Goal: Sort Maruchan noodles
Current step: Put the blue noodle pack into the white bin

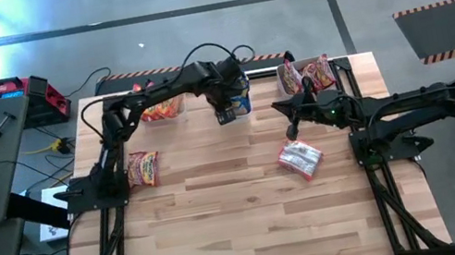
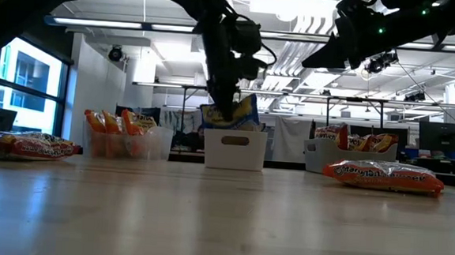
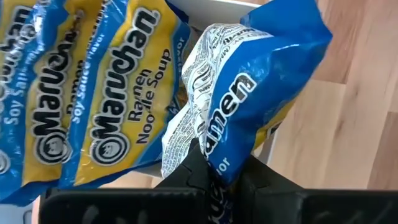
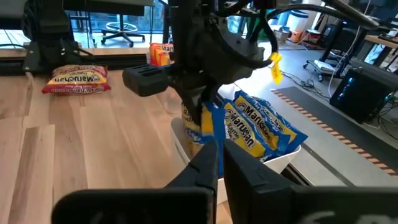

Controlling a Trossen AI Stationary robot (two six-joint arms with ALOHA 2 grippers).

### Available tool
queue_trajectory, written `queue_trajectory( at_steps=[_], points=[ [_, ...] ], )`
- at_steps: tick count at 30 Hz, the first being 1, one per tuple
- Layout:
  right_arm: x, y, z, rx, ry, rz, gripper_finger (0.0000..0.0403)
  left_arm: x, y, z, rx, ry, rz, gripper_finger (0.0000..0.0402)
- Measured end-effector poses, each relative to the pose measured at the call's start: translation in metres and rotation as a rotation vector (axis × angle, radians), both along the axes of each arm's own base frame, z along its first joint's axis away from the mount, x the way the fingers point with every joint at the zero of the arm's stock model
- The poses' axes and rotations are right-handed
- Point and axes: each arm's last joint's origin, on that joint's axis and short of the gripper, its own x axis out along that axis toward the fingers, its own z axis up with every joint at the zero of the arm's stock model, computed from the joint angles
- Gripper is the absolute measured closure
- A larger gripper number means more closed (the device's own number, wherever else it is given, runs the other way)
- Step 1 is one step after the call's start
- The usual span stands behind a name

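Clearly we hold a blue Maruchan packet (image 3: 261,81) over the white middle bin (image 2: 235,148), among its like; we judge it light, crinkly and slick, best pinched at an edge seam; the left tool (image 1: 226,109) is clamped on it, arm reaching across; the right tool (image 1: 291,119) hovers nearby over the desk (image 1: 244,218), its fingers nearly together, empty.
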Motion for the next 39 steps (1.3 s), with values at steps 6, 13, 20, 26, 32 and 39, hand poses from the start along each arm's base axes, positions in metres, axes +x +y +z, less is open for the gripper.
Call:
queue_trajectory(
  at_steps=[6,13,20,26,32,39],
  points=[
    [0.0,0.0,0.0,0.003,0.0,0.012,0.0398,0.003,-0.005,0.002,0.047,0.009,-0.04,0.0347],
    [0.0,0.0,0.0,0.003,0.0,0.014,0.0398,0.005,-0.011,0.008,0.071,-0.015,-0.062,0.0284],
    [0.0,0.001,-0.002,0.009,0.022,0.02,0.0398,0.006,-0.011,0.008,0.005,-0.056,-0.068,0.0302],
    [0.0,0.001,-0.002,0.008,0.022,0.02,0.0398,0.008,-0.005,0.01,0.029,-0.101,-0.073,0.0362],
    [0.0,0.001,-0.003,0.01,0.03,0.02,0.0398,0.007,-0.006,0.01,0.044,-0.075,-0.097,0.0398],
    [-0.001,0.001,-0.006,0.015,0.065,0.019,0.0398,-0.014,-0.02,0.036,0.021,-0.111,-0.056,0.0401]
  ],
)
